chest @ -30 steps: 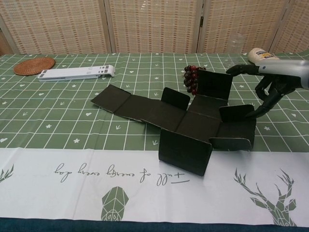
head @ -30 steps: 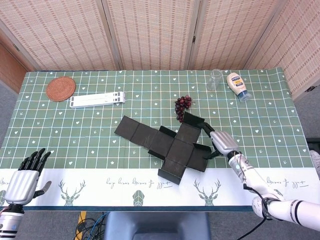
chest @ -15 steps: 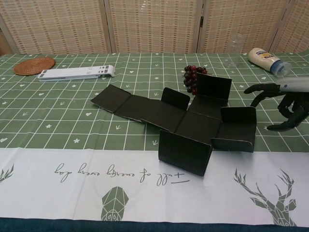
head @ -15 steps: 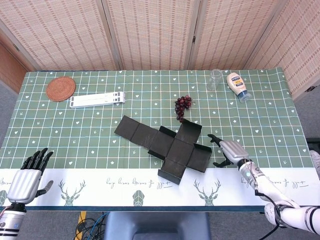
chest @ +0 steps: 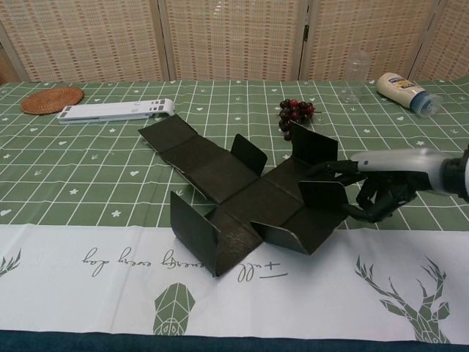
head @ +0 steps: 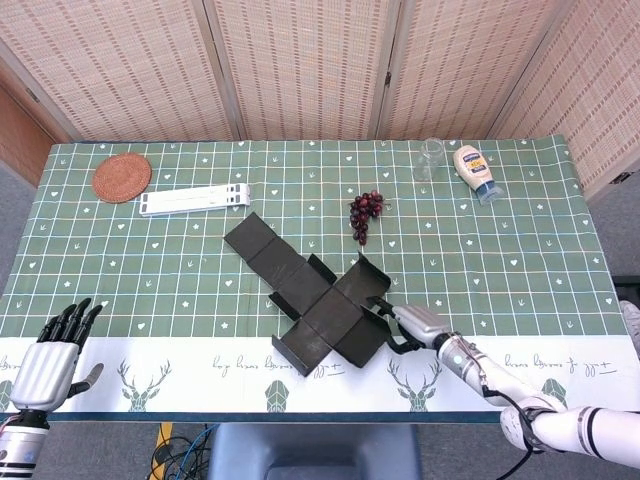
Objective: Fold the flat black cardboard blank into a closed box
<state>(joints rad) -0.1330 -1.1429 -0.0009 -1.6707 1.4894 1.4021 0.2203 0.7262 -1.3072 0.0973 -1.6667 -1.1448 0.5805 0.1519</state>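
Swung round on the tabletop since half a second ago, the flat black cardboard blank (head: 310, 300) now lies with its long tail pointing toward the white folding stand (head: 193, 199), and the robot's right hand (head: 408, 323) has come back in from the open cloth to the blank's right-hand edge. Fingers (chest: 370, 209) of that hand curl around a raised side flap in the chest view, apparently pinching it; how firm the hold is cannot be read.

The left hand (head: 55, 350) hovers at the near-left corner of the green checked tablecloth (head: 130, 270), fingers spread and holding nothing, well apart from the work.

Progress looks early. Several flaps stand partly upright around the central panels, yet no walls meet, no corner is locked, and the lid panels lie flat. Left to do, by this reading: raise and join the sides, then bring the long tail over to close.

A bunch of dark red grapes (head: 364, 211) lies just beyond the blank.
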